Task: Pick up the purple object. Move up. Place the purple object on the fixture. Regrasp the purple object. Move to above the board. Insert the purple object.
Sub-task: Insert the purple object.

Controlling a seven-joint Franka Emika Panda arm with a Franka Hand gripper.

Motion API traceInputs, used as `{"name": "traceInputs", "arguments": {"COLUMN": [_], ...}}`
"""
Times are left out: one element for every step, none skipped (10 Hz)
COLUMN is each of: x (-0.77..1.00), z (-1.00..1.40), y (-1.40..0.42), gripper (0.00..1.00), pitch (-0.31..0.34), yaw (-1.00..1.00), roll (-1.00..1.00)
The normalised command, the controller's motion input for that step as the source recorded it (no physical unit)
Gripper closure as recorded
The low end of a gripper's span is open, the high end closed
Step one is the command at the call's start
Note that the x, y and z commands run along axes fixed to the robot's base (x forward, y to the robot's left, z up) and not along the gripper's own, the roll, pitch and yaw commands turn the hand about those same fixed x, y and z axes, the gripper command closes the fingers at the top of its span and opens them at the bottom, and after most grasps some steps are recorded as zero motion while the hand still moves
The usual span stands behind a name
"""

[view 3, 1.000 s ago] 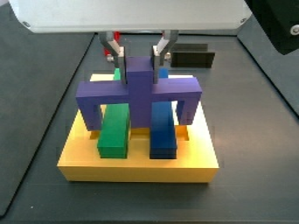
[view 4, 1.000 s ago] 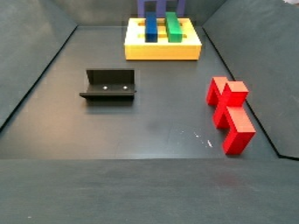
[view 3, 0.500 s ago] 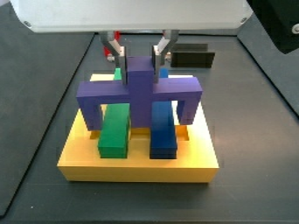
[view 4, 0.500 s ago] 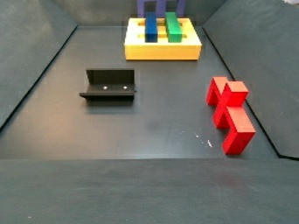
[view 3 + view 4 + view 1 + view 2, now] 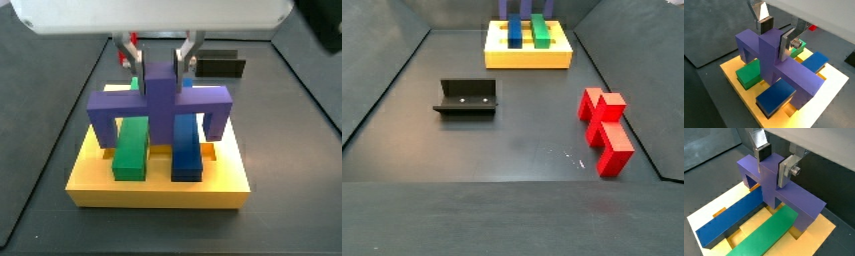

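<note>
2 fingers: flat silver plates with dark pads (image 5: 763,152), flanking the raised middle tab of the purple object (image 5: 774,57), 1 at each side.
Gripper (image 5: 776,31): directly over the board, at 12 o'clock of the side view that looks along the bars; pads pressed on the tab faces, so clamped, not released.
Purple object, place: held just above the board (image 5: 94,182), legs down at its edges, bridging crosswise over the green bar (image 5: 130,148) and the blue bar (image 5: 186,150); not seated.
Purple object, handling: judged rigid moulded plastic, light, smooth-faced and likely a bit slippery; not fragile, no flex expected under squeeze.
Best hold: the 2 flat parallel faces of the tab, centred, pads square to them; off-centre hold would likely tip 1 leg and jam it in a slot.
Avoid: the wide span and the legs, apparently too broad for the jaws.
Fixture (image 5: 466,98): bare, at about 9 o'clock on the floor in a side view, well apart from the board.
Red piece (image 5: 604,128): at about 3 o'clock there, untouched.
</note>
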Motion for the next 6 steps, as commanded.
{"name": "traceInputs", "arguments": {"x": [0.00,-0.04,-0.10,-0.02,0.00,0.00], "z": [-0.03,-0.36,-0.37,-0.28,-0.27,-0.25], "y": [0.00,0.00,0.00,0.00,-0.01,0.00], "gripper": [1.00,1.00,1.00,1.00,1.00,1.00], "pitch": [-0.033,-0.121,-0.131,-0.111,-0.091,-0.083], "yaw": [0.00,0.00,0.00,0.00,0.00,0.00], "roll": [0.00,0.00,0.00,0.00,0.00,0.00]}}
